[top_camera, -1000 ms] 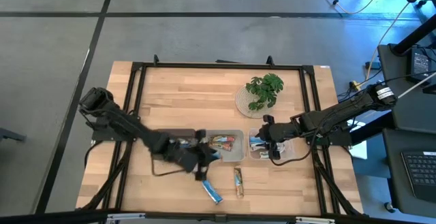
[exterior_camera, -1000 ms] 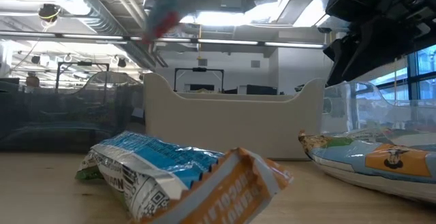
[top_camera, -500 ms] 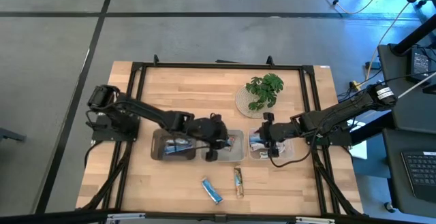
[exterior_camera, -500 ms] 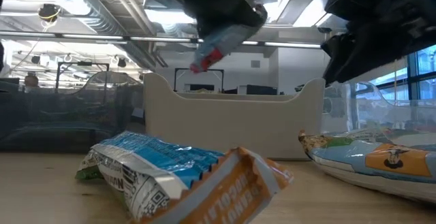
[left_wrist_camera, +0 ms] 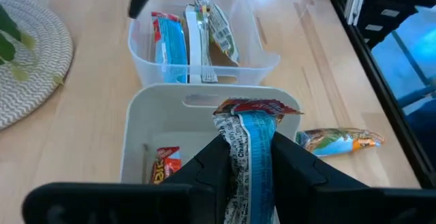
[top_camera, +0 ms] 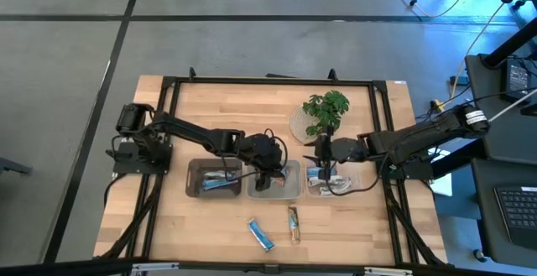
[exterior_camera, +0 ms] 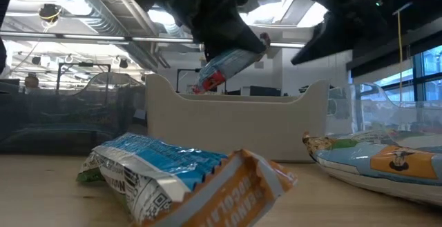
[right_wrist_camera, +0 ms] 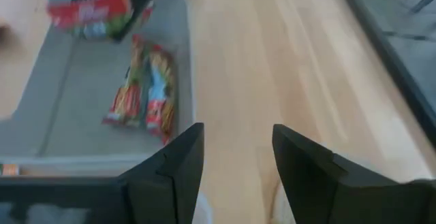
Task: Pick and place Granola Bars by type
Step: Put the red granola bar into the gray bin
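Note:
My left gripper (top_camera: 267, 169) hangs over the middle tray (top_camera: 289, 194), shut on a blue-and-white granola bar with a red end (left_wrist_camera: 248, 132), which also shows in the low view (exterior_camera: 226, 65). Another brown-red bar (left_wrist_camera: 163, 166) lies in that tray. My right gripper (top_camera: 323, 156) is open and empty at the far edge of the clear right tray (top_camera: 346, 190), which holds several bars (left_wrist_camera: 194, 40). A blue bar (top_camera: 262, 234) and a brown bar (top_camera: 293, 223) lie flat on the table near the front edge. My left gripper pinches the bar across its blue-and-white middle (left_wrist_camera: 246, 166) between its two fingers, slanting down from above. The red crimped end (left_wrist_camera: 248, 107) sticks out past the fingertips. The bar is lifted clear over the middle tray, tilted with the red end (exterior_camera: 207, 83) lowest.
A left tray (top_camera: 195, 190) holds a blue bar. A leafy plant on a round mat (top_camera: 323, 115) stands just beyond my right gripper. A black frame (top_camera: 268, 80) runs around the table. A third bar (exterior_camera: 387, 165) lies on the table in the low view's right foreground.
My left gripper has carried the bar from the near side of the table toward the far edge and right, arriving over the middle tray, then lowered it a little. My right gripper has drawn back from over the right tray toward the far edge and the plant.

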Robot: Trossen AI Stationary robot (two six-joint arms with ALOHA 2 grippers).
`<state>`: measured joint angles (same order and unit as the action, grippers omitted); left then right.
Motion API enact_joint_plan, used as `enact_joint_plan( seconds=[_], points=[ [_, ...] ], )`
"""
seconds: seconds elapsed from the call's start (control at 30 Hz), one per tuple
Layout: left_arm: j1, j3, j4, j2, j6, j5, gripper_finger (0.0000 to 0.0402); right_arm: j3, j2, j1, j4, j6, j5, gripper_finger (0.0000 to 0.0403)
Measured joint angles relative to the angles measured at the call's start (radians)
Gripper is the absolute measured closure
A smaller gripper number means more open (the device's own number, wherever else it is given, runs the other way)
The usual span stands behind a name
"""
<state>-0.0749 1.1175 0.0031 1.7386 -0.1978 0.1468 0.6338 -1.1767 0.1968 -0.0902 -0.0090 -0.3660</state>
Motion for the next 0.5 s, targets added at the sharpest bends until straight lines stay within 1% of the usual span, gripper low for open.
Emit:
enact_joint_plan(
  seconds=[0.27,0.4,0.5],
  points=[
    [0.020,0.000,-0.025,0.000,-0.004,0.002,0.0324,0.074,0.000,-0.013,0.002,-0.037,0.001,0.0225],
    [0.019,0.000,-0.030,0.002,-0.007,0.002,0.0321,0.083,0.000,-0.020,0.014,-0.138,0.001,0.0225],
    [0.019,0.000,-0.031,0.005,-0.008,0.003,0.0323,0.083,0.000,-0.044,0.042,-0.168,0.001,0.0225]
  ],
)
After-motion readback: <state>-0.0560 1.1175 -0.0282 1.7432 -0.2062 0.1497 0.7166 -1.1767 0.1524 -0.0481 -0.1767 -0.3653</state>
